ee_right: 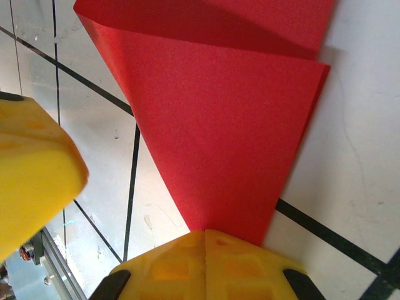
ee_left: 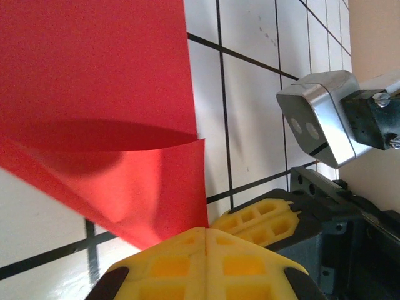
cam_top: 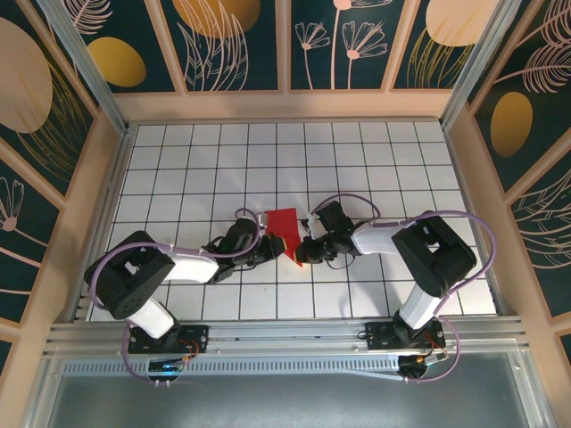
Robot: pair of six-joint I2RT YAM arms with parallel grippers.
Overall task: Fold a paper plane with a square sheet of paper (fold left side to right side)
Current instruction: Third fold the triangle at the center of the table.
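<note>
The square sheet of paper point(cam_top: 284, 230) is bright red and lies near the table's middle, partly lifted and curled over itself. In the left wrist view one layer of the sheet point(ee_left: 106, 75) casts a shadow on a lower flap that narrows behind my left gripper point(ee_left: 206, 232), whose yellow jaws are shut but empty. In the right wrist view the sheet point(ee_right: 219, 125) tapers down into my right gripper point(ee_right: 205, 234), shut on it. From above, the left gripper point(cam_top: 272, 253) and the right gripper point(cam_top: 303, 251) meet at the sheet's near edge, almost touching.
The white gridded table point(cam_top: 294, 152) has dark floral panels in beige frames point(cam_top: 98, 178) at the left, right and back. The right arm's wrist camera housing point(ee_left: 319, 119) sits close beside the left gripper. A metal rail point(cam_top: 285, 334) runs along the near edge.
</note>
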